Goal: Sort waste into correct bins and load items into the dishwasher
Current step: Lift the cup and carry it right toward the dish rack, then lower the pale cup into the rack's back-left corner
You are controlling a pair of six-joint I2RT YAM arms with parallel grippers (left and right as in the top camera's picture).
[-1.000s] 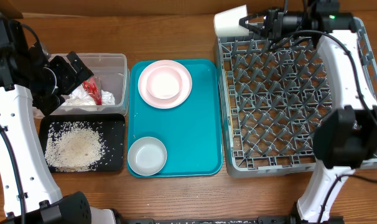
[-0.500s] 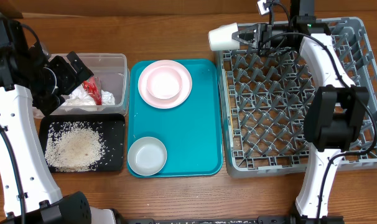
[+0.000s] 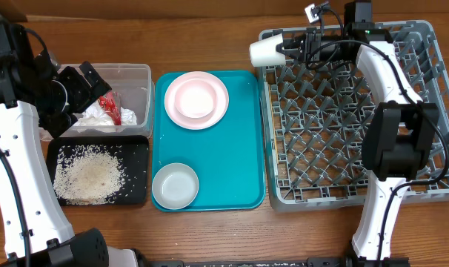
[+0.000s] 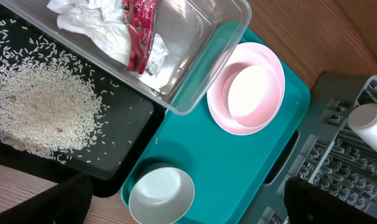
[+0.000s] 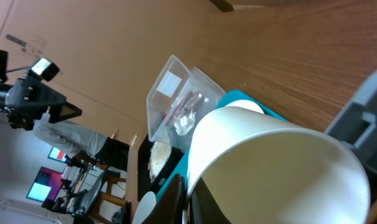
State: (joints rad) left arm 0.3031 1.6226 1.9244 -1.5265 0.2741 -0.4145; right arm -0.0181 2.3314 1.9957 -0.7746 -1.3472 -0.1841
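Since the right gripper (image 3: 288,49) clamps the cup (image 3: 263,50) sideways over the rack (image 3: 336,148) at eleven o'clock, racking looks next — the left gripper (image 3: 84,83) hovers open, empty.

No text, label, brand, number or sign can be read in any view. Pale markings are seen on the red wrapper (image 4: 137,28) in the clear tub (image 4: 207,62), but they are too blurred to be read.
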